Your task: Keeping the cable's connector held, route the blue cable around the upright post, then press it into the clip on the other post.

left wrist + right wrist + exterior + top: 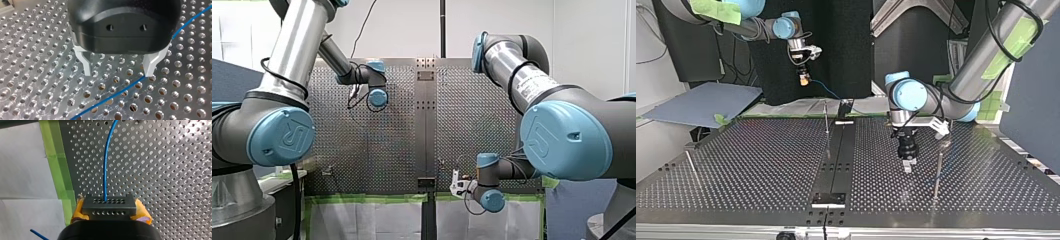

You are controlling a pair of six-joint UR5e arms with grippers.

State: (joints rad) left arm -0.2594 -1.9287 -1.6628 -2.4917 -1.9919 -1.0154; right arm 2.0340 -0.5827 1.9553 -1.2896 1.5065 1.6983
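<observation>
At the edge of the perforated metal table (761, 165) that is lined with green tape (58, 170), my right gripper (110, 208) is clamped by its yellow pads on the dark grey rectangular connector (109, 203). From the connector the thin blue cable (105, 170) runs out across the table. Over the table's middle, just beside a thin upright metal post (938, 172), my left gripper (117, 66) hangs close to the surface. Its 2 pale fingers (86, 65) are spread wide with nothing between them. The cable lies flat beneath, crossing diagonally and meeting 1 fingertip rather than the centre of the gap.

The step in hand appears to be picking up the slack cable. To do it well, the left gripper would likely shift sideways until the cable is centred, descend until its tips almost touch the table, and close only lightly, so the cable can slide as it is led round the post. The connector grip should not loosen.

A second thin post (826, 120) stands near the taped edge, by the black central rail (838, 160); which post carries the clip cannot be told.

Writing: a blue joint cap (282, 136) bears an embossed emblem resembling "UR". The white label (532, 85) on my right arm is too small to read.
</observation>
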